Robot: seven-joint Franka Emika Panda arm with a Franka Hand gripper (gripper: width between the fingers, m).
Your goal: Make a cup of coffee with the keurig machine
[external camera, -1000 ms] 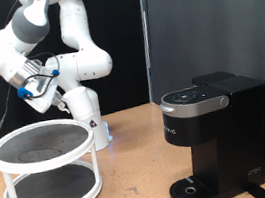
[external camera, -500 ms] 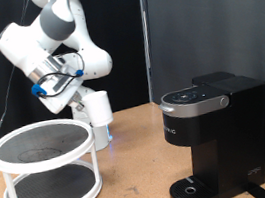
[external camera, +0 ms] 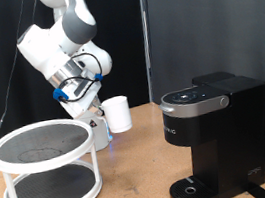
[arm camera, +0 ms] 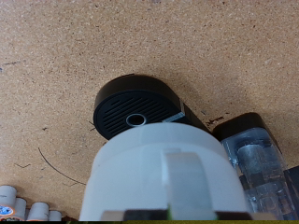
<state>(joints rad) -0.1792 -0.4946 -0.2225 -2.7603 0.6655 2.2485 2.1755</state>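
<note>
gripper (external camera: 102, 110) fingers visible at cup (external camera: 118, 114) handle

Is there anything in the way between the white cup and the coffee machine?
No, nothing visible. The end effector holds the cup in the air, to the exterior view's left of the keurig machine. Only open space lies between them, above bare table.
</note>
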